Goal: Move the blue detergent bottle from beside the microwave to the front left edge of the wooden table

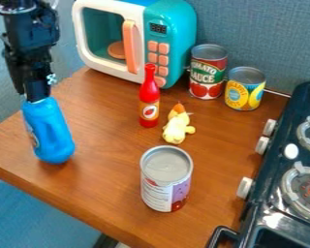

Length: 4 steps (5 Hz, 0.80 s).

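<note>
Camera view: a brown wooden tabletop (109,179) spreads across the scene, its back edge running along a blue-grey wall (258,34). A dark stove (271,180) with pale knobs and two burners lines the right edge. A toy microwave (172,24), teal and white with an orange handle and buttons, stands at the back left corner, its door facing forward.

Over the left end of the tabletop hangs the black gripper (36,100), pointing down. Its fingers are closed around the top of a blue bottle (49,131), parted only by about the width of its neck. The bottle tilts slightly, its base toward the front edge; whether that base touches the wood I cannot tell.

Upright near the front edge, right of the middle, is a metal-topped can (159,190) with a white and purple label. A taller red and green can (208,72) stands by the back edge, just beside the microwave, and a shorter yellow and blue can (245,89) is close to it, nearer the back right corner. A slim red bottle (149,99) stands in front of the microwave's right end. Just beside that lies a small pale-yellow toy (177,127) with an orange tip. Behind the microwave's window sits a flat orange disc (116,50).
</note>
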Available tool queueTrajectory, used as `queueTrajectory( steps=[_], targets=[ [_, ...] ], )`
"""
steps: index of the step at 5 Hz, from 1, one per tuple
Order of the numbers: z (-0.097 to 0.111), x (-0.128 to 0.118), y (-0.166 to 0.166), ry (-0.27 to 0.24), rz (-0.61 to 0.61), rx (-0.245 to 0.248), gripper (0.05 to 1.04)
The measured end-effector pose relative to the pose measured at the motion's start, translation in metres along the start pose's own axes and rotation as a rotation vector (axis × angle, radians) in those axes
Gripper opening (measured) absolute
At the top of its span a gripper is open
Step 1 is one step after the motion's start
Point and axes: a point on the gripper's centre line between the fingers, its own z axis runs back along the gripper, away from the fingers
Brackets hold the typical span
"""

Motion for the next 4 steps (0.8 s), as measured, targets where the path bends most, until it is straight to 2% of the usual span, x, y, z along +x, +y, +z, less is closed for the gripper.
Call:
queueTrajectory(
  steps=[1,3,4],
  targets=[
    [-0.001,-0.002,0.003,0.012,0.078,0.02,0.457],
    [-0.006,-0.001,0.013,0.066,0.102,0.002,0.457],
    [-0.007,-0.002,0.016,0.083,0.099,-0.012,0.533]
  ],
)
